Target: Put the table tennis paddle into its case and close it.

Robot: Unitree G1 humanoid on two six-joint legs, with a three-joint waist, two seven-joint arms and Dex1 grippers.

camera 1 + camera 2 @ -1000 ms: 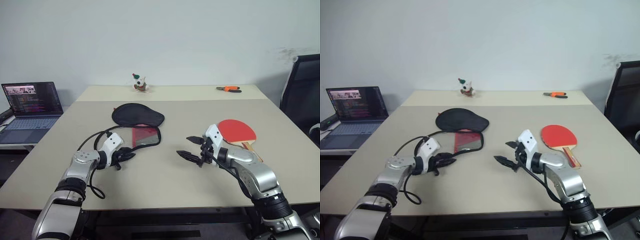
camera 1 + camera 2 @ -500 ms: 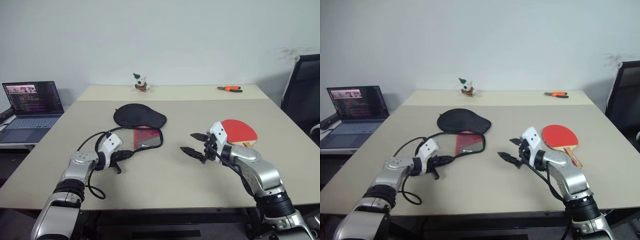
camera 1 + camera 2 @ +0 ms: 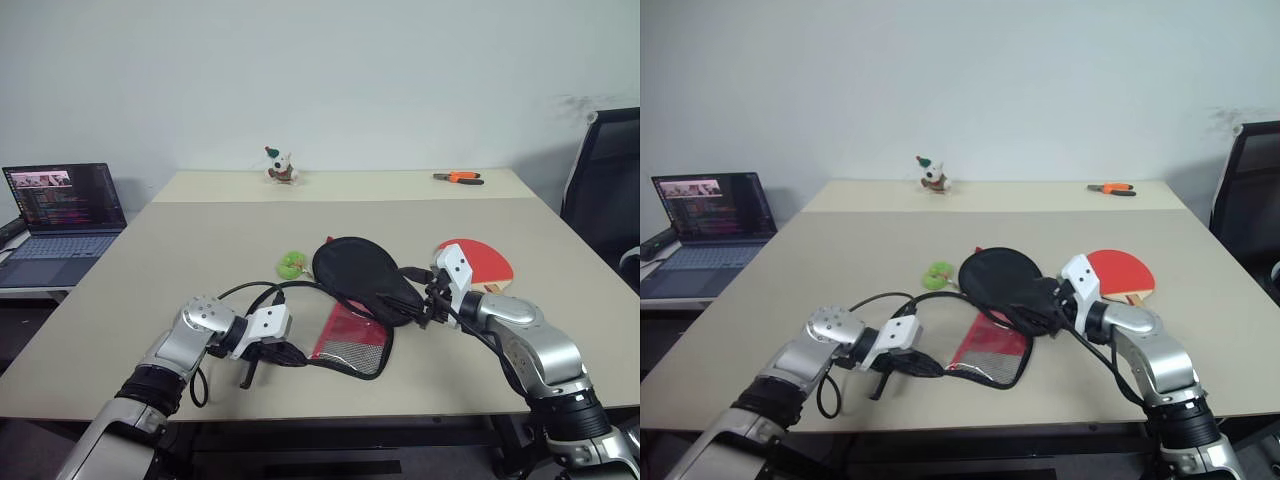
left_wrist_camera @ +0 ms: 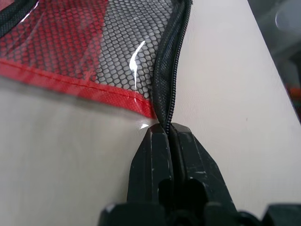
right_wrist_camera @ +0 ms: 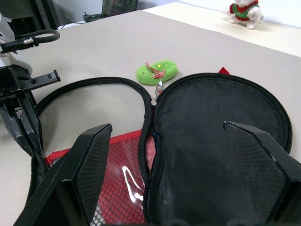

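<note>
Black zip edging of the case (image 3: 352, 300) is pinched in the left fingers (image 4: 167, 150), closed tight on it. The case lies unzipped on the desk (image 3: 200, 240), nothing inside, its black half between the wide-spread right fingers (image 5: 94, 155); the paddle (image 3: 480, 262) lies behind them

Your two head eyes look forward and down over the table (image 3: 420, 215), your left wrist camera sits tight on the case (image 4: 94, 56) zip edge, your right wrist camera faces over its open black flap, all sharing that case.
</note>
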